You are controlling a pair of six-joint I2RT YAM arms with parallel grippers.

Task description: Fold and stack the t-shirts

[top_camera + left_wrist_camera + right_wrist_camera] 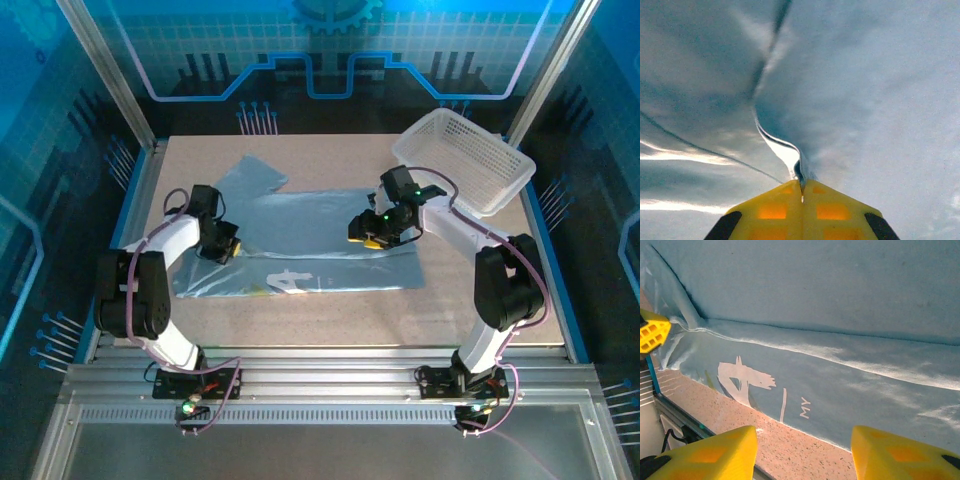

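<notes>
The pale grey-blue t-shirt (320,235) lies spread across the table, one sleeve pointing to the back left and white print (290,282) near its front edge. My left gripper (222,248) sits at the shirt's left edge. In the left wrist view, this gripper (802,186) is shut on a raised fold of the t-shirt (855,100). My right gripper (372,232) hovers over the right half of the shirt. From its wrist camera, the right gripper (802,442) is open with nothing between the yellow fingers (720,455), and the t-shirt (840,300) and its white print (742,380) lie below.
A white lattice basket (468,160) stands tilted at the back right corner, close behind the right arm. Bare speckled table (330,315) runs along the front of the shirt. Metal rails (320,385) edge the near side. Blue walls enclose the table.
</notes>
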